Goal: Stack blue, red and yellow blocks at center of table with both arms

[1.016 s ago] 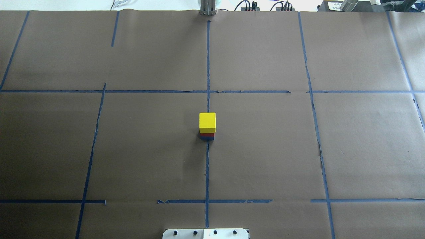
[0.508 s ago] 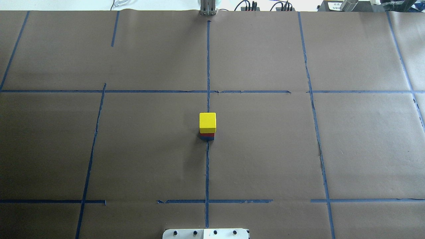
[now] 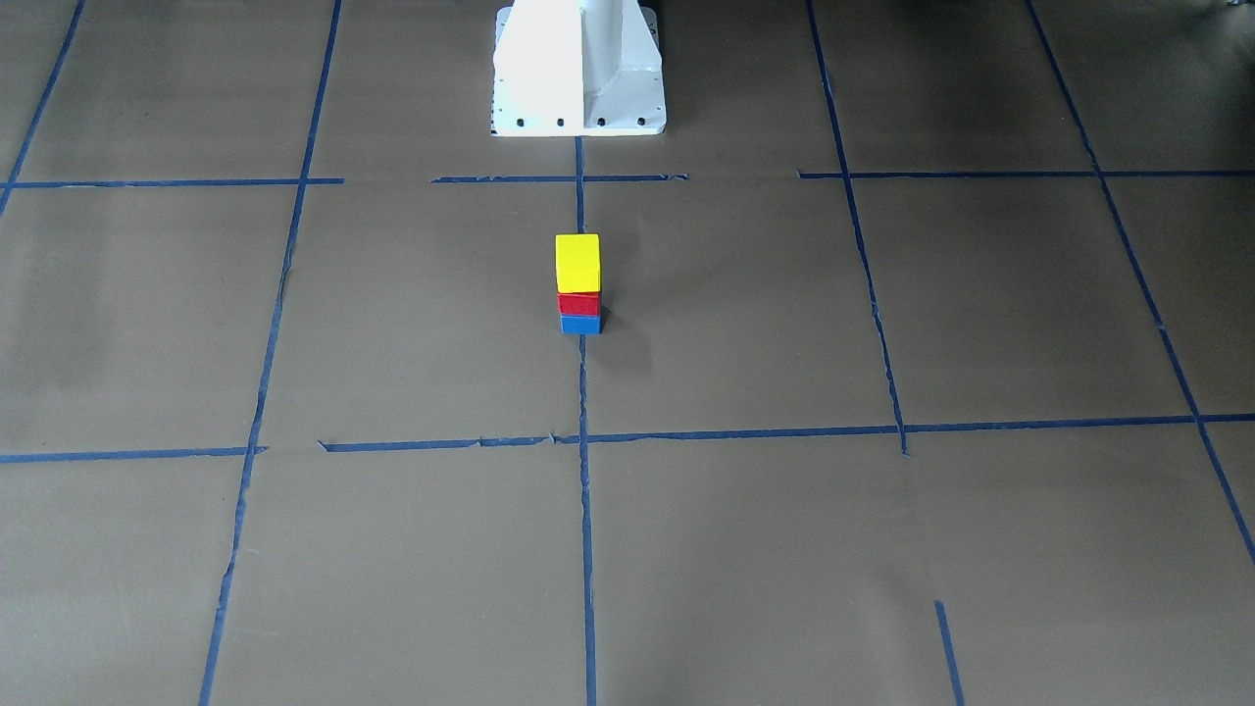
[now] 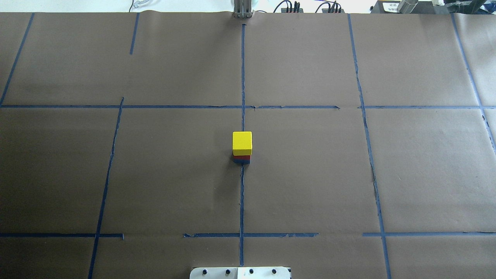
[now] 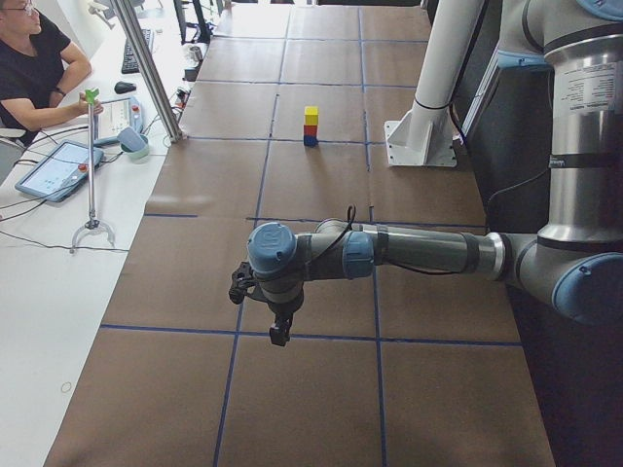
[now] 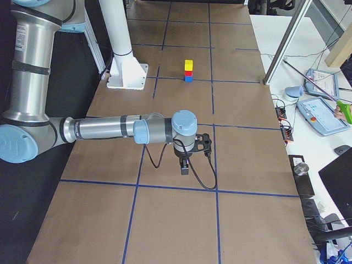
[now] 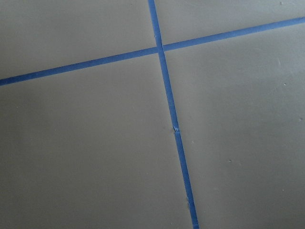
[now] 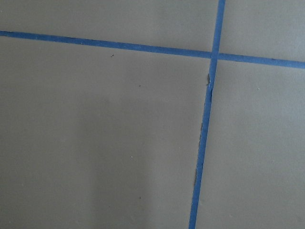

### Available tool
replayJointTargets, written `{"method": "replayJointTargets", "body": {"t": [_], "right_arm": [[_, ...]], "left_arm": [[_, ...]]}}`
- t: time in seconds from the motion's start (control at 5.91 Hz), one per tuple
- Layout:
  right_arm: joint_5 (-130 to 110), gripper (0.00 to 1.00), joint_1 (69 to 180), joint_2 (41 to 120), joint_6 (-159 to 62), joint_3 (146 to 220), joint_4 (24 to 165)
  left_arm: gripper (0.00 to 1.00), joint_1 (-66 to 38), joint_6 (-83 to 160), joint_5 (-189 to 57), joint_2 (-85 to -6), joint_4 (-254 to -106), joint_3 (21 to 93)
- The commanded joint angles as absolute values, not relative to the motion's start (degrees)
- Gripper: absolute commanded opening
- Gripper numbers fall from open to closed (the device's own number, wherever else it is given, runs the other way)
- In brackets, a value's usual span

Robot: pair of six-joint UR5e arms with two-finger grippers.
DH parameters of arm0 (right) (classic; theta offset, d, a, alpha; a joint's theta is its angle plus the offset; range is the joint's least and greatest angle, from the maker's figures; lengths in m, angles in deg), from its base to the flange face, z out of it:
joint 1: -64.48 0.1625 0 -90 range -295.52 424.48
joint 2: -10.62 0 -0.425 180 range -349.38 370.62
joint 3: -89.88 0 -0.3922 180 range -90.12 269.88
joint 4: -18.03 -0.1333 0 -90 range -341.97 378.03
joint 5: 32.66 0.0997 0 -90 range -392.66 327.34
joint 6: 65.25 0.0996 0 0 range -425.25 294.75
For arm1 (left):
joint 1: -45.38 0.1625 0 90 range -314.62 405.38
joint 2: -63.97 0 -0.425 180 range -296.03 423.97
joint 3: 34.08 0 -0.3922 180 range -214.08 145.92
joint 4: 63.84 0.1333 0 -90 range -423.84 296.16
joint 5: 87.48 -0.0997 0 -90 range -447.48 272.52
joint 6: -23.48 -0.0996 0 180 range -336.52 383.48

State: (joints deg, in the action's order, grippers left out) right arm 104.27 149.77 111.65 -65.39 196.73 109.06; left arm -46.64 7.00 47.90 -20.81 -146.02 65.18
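While hanging well apart, left hand [image 5: 280, 334], right hand [image 6: 185, 168]: grip impossible to tell; near white base [image 3: 578, 69], upright yellow-red-blue stack [image 3: 578, 284].

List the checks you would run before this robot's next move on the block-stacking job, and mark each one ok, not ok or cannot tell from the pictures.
1. Order of the stack: yellow block on red block on blue block: ok.
2. Place: the stack sits on the middle tape line, near the centre of the table: ok.
3. Stack upright, with no block visibly overhanging: ok.
4. Left gripper well apart from the stack: ok.
5. Right gripper well apart from the stack: ok.
6. Whether the grippers are open or shut: cannot tell, as only the side views show them.
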Motion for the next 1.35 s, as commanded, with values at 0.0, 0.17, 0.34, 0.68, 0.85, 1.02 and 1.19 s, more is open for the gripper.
{"method": "replayJointTargets", "body": {"t": [0.0,0.17,0.34,0.68,0.85,1.02,1.19], "right_arm": [[103.93,1.00,150.59,111.61,-70.92,196.23,111.81],[104.36,1.00,150.70,111.44,-70.96,196.22,111.98],[104.45,1.00,150.87,112.04,-70.70,197.09,111.99],[104.36,1.00,150.88,111.70,-70.17,197.10,111.81],[104.36,1.00,150.88,111.96,-70.17,197.19,111.72],[104.36,1.00,150.88,111.96,-70.08,197.10,111.63],[104.36,1.00,150.88,111.96,-70.08,197.19,111.55]], "left_arm": [[1.00,-46.64,7.31,47.53,-20.14,-150.56,64.02],[1.00,-46.56,7.57,47.61,-21.44,-150.42,63.49],[1.00,-46.56,7.58,47.87,-21.37,-149.63,63.83],[1.00,-46.82,10.01,50.58,-19.01,-149.71,64.61],[1.00,-46.82,18.65,49.21,-18.91,-150.58,64.97],[1.00,-46.82,18.74,46.84,-18.82,-150.59,65.84],[1.00,-46.82,18.74,46.99,-18.04,-150.59,66.90]]}}
